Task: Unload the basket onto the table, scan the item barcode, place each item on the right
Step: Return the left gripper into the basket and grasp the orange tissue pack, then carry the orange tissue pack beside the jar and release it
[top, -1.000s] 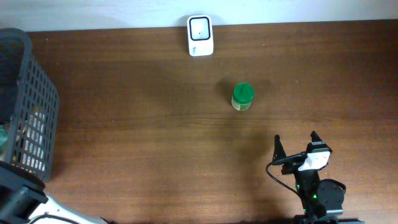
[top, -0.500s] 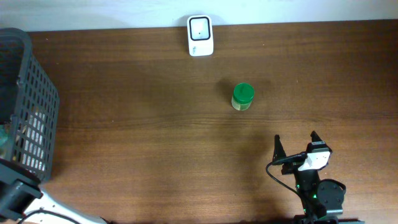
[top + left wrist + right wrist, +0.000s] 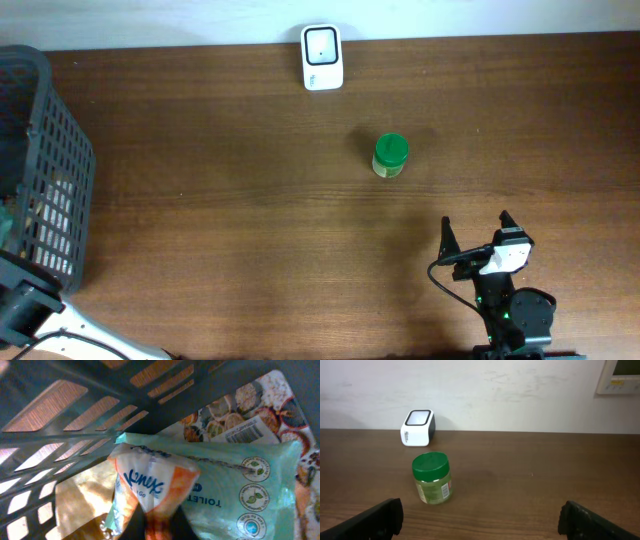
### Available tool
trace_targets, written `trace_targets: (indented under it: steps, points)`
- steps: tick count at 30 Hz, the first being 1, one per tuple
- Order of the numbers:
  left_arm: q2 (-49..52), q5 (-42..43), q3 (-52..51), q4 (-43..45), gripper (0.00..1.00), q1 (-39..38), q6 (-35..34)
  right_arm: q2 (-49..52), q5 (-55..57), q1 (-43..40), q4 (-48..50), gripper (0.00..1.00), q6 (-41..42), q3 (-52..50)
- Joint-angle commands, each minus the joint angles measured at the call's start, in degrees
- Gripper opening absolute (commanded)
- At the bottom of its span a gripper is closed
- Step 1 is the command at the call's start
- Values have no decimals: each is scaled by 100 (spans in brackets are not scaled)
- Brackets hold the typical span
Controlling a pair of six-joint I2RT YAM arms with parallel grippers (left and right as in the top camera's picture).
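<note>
Basket (image 3: pixel 100 390) holding wipes (image 3: pixel 225 495), snack packet (image 3: pixel 235 410), left end effector (image 3: pixel 157 527) pinching tissue pack (image 3: pixel 150 485), right end effector (image 3: pixel 481 517) agape, empty

**Bench (image 3: pixel 200 250), item count.** One white scanner (image 3: pixel 322 57) at 12 o'clock; one green-lidded jar (image 3: pixel 390 156) at 1 o'clock, near centre; one dark mesh basket (image 3: pixel 60 190) at 9 o'clock. The basket holds three soft packs: one tissue packet (image 3: pixel 150 485), one teal pack (image 3: pixel 225 490), one printed snack bag (image 3: pixel 240 410).

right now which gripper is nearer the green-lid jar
Right. The right gripper faces the jar from nearby; the left gripper is inside the basket, shut on a tissue pack.
</note>
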Motion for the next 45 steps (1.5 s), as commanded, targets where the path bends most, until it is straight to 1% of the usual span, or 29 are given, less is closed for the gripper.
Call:
trace_targets:
  steps: [1,4,8,11,12,14,15,17,21,22,24,26,29,31,32,36,39,41,43,45]
  points:
    - [210,177,50,-205,0,2,28,-39,28,33,-9,98,24,-42]
    - [90,337,361,-546,0,-15,22,-39,28,33,-9,98,24,-42]
    - [-369,409,907,-702,0,-125,-256,-39,28,33,-9,98,24,-42]
    - [-879,962,1513,-684,0,-258,-575,-39,28,33,-9,98,24,-42]
    - [-1064,1285,1757,-660,0,-330,-664,-39,28,33,-9,98,24,-42]
    - [-1318,1768,2090,-612,0,-466,-680,-39,28,33,-9,98,24,-42]
    - [-1700,2199,2535,-616,0,-745,-682,-39,28,33,-9,98,24,-42]
    - [-2046,2385,2752,-651,0,-1047,-680,-39,28,33,-9,98,24,-42]
    - [-2763,2424,2787,-918,0,-1985,-632,-39,28,33,-9,98,24,-42]
    - [-2872,2424,2785,-1095,0,-2365,-490,-39,28,33,-9,98,24,-42]
    - [-2907,2420,2732,-1569,0,-3377,-199,-39,28,33,-9,98,24,-42]
    - [-2879,2315,2540,-1735,0,-3947,-138,-39,28,33,-9,98,24,-42]
    - [-2798,1851,1794,-1727,0,-5036,-138,-39,28,33,-9,98,24,-42]
    - [-2710,1729,1067,-1491,0,-5670,-142,-39,28,33,-9,98,24,-42]
    - [-2675,1731,793,-1370,0,-5855,-146,-39,28,33,-9,98,24,-42]
    - [-2455,1731,-730,-365,0,-6679,-389,-39,28,33,-9,98,24,-42]
    - [-2251,1733,-1609,422,0,-7051,-1071,-39,28,33,-9,99,24,-42]
    - [-2055,1731,-2168,1005,0,-7324,-1766,-39,28,33,-9,98,24,-42]
    - [-1862,1744,-2557,1482,0,-7565,-2264,-39,28,33,-9,98,24,-42]
    - [-1652,1753,-2734,1788,0,-7792,-2398,-39,28,33,-9,98,24,-42]
